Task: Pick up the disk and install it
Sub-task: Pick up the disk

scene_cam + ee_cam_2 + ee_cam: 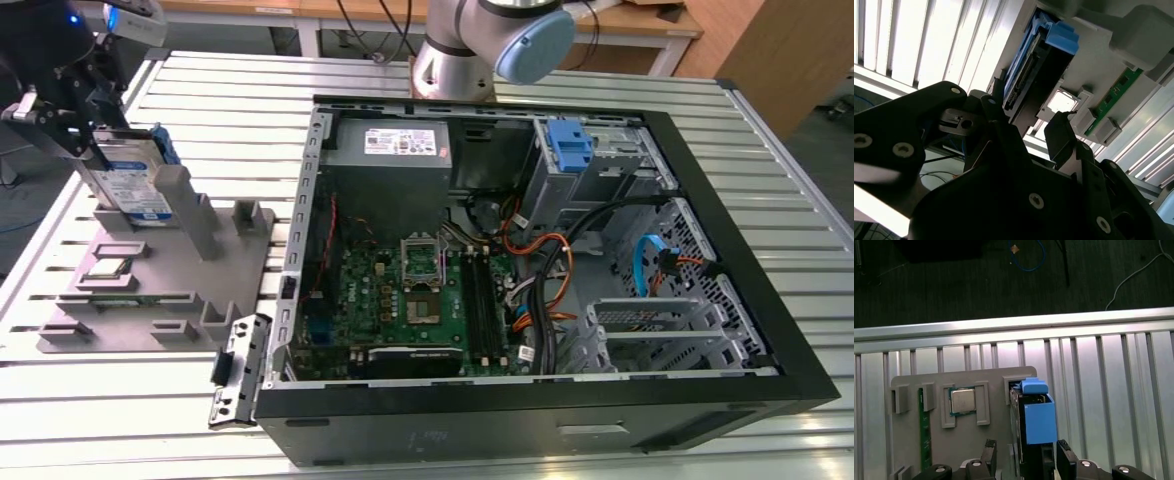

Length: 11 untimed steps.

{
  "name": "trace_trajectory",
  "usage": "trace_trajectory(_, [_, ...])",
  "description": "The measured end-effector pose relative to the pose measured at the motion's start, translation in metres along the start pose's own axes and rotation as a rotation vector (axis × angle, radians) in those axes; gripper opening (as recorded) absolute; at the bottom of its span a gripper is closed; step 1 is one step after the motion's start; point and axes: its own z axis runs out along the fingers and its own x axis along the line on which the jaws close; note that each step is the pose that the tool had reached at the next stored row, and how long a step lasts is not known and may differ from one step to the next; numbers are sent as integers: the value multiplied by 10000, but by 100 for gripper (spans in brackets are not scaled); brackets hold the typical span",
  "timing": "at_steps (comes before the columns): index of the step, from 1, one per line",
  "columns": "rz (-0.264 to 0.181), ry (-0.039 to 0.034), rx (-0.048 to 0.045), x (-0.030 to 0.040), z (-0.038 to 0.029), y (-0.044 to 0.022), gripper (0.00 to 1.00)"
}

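Note:
The disk, a silver drive with a white-and-blue label in a blue carrier, stands upright in a slot of the grey fixture on the exterior view's left. My gripper hangs over its upper end. In the first wrist view the blue carrier sits between the two black fingers, with a small gap on each side. The second wrist view has the disk running away from between the fingertips. The gripper is open and straddles the disk.
An open computer case lies on the exterior view's right, with a lone blue bracket in its drive bay and a grey power supply. The fixture also holds a processor chip and a green memory stick. The slatted metal table surrounds everything.

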Motion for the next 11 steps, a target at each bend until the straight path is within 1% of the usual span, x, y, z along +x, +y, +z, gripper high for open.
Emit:
trace_trajectory(3, [0, 3, -4, -1, -23, 1, 59])
trace_trajectory(7, [1, 0, 0, -9, -22, 0, 59])
trace_trajectory(11, [1, 0, -1, -17, -23, -19, 59])
